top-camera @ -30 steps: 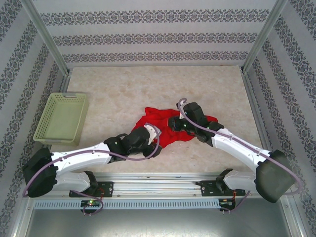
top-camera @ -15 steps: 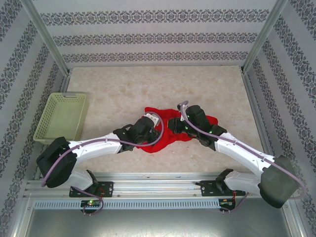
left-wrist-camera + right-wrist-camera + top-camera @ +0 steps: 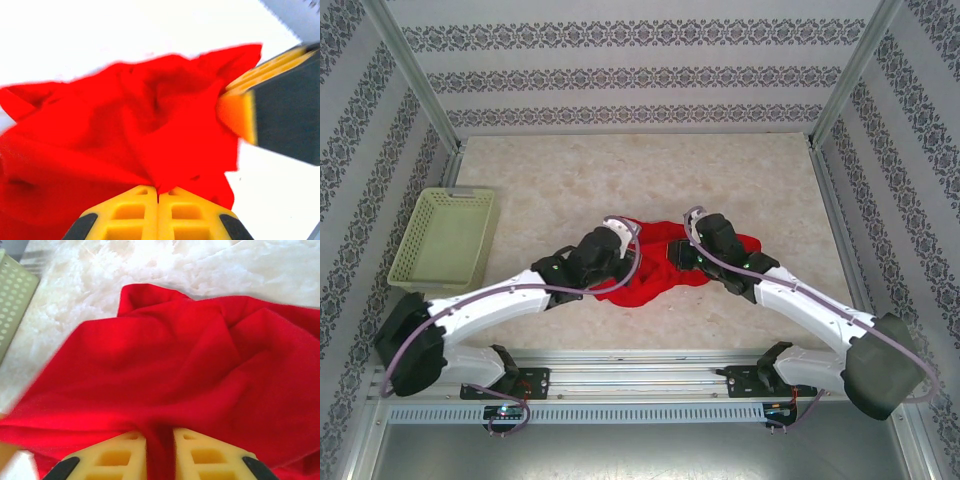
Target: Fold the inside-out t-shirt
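the red t-shirt [image 3: 645, 283] lies bunched on the table [image 3: 570, 180], nothing folded yet; left gripper [image 3: 158, 192] and right gripper [image 3: 160, 437] each pinch a wad of it, so spreading and folding remain.

Patterned walls [image 3: 620, 75] (damask stripes), marble tabletop [image 3: 620, 180]
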Robot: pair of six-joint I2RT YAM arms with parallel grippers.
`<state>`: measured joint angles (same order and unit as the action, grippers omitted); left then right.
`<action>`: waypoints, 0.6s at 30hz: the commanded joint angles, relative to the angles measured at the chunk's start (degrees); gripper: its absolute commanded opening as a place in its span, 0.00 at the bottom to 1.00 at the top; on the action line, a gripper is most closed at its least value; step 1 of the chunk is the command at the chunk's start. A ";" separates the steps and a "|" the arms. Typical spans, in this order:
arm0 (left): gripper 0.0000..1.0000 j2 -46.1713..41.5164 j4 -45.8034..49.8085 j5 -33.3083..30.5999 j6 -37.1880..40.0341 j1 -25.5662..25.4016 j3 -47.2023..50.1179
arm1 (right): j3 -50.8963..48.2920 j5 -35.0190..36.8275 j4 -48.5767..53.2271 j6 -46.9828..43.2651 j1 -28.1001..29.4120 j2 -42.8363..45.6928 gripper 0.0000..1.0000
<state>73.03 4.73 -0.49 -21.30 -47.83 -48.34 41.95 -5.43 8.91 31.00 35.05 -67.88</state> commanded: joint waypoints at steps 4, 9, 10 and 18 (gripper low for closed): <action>0.00 -3.99 1.11 6.31 0.81 4.73 2.21 | 4.06 3.67 4.21 -1.82 -0.86 -1.80 0.37; 0.00 -0.22 1.97 8.23 0.06 5.14 0.01 | 2.94 4.28 5.53 -4.11 3.36 5.24 0.47; 0.00 0.46 1.61 8.32 0.08 5.21 -0.18 | 2.39 4.22 5.18 -4.75 5.30 7.03 0.48; 0.00 2.07 1.15 8.23 0.01 5.79 -1.18 | -2.68 -1.91 -8.36 0.09 16.14 3.55 0.47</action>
<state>75.55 5.63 7.14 -21.23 -42.85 -47.92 42.09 -5.02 6.70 29.02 49.71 -60.73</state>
